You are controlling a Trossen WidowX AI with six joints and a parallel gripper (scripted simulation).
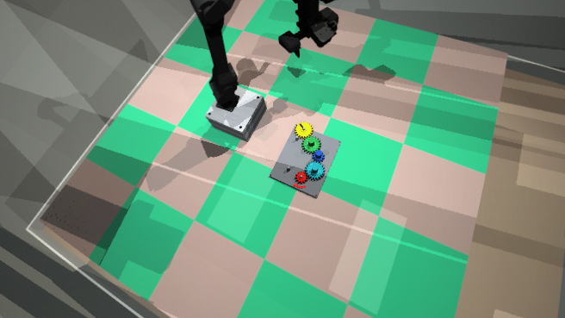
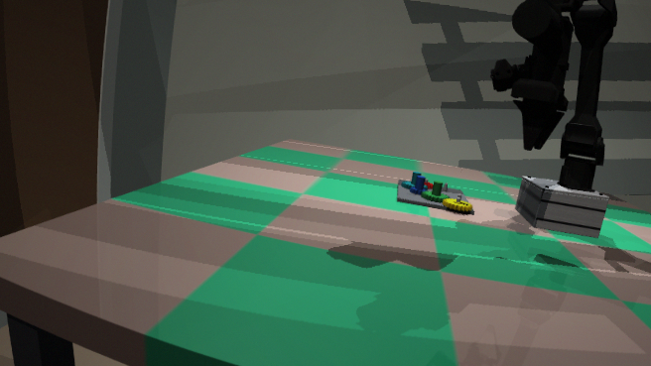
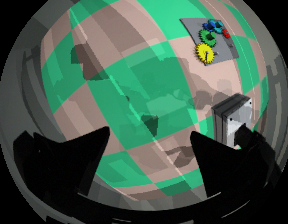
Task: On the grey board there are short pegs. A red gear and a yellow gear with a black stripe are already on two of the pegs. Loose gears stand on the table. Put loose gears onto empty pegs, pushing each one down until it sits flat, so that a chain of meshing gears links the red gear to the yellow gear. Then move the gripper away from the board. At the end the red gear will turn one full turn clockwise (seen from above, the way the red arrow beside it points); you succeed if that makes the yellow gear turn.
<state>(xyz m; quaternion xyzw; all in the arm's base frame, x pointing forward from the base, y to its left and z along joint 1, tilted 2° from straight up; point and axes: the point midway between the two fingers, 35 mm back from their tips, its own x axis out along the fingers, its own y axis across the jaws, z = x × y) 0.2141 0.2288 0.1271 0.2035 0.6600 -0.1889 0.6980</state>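
On the grey board [image 1: 289,157] [image 2: 403,200] [image 3: 229,54] a row of gears runs from the red gear [image 1: 299,178] [image 3: 224,32] through a cyan gear [image 1: 314,171], a small blue gear [image 1: 318,156] and a green gear [image 1: 311,144] [image 2: 436,196] [image 3: 209,37] to the yellow gear [image 1: 303,130] [image 2: 456,205] [image 3: 205,53]. Neighbours appear to touch; they look flat, but exact meshing is too small to tell. Bare pegs show near the yellow gear and at the board's left [image 1: 288,169]. My gripper [image 1: 309,50] [image 2: 533,148] [image 3: 151,133] is open and empty, high above the table, away from the board.
The arm's metal base [image 1: 236,113] [image 2: 563,209] [image 3: 230,120] stands beside the board, on the yellow gear's side. A red arrow [image 1: 299,186] lies beside the red gear. The checkered table [image 1: 301,232] extends around the board, with shadows across it. No loose gear shows off the board.
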